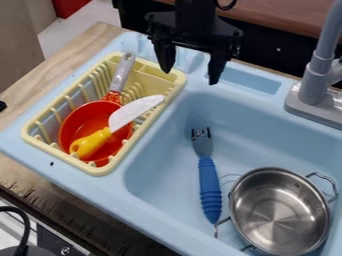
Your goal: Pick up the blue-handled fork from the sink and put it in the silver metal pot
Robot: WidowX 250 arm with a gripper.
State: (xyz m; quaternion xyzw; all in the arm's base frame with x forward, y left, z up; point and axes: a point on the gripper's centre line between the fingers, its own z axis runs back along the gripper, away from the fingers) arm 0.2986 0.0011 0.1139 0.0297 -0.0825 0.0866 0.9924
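Far left, tucked in the yellow rack (100,171), a red pan (83,120); across that, a toy knife (131,114), running two to eight o'clock, sitting toward half past seven from the black gripper (190,76). Hangs wide open here, gripping nothing! Then straight down at six, in the blue sink (167,165), a fork (209,185), tines toward twelve; at five, a metal pot (280,215).

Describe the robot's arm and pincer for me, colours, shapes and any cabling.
The visible end of the arm is black. Its pincer is black too: a wide crosspiece with small rounded fittings at its ends, and two chunky fingers that taper towards their tips. A thin black cable curves beside the arm. I can make out no markings.
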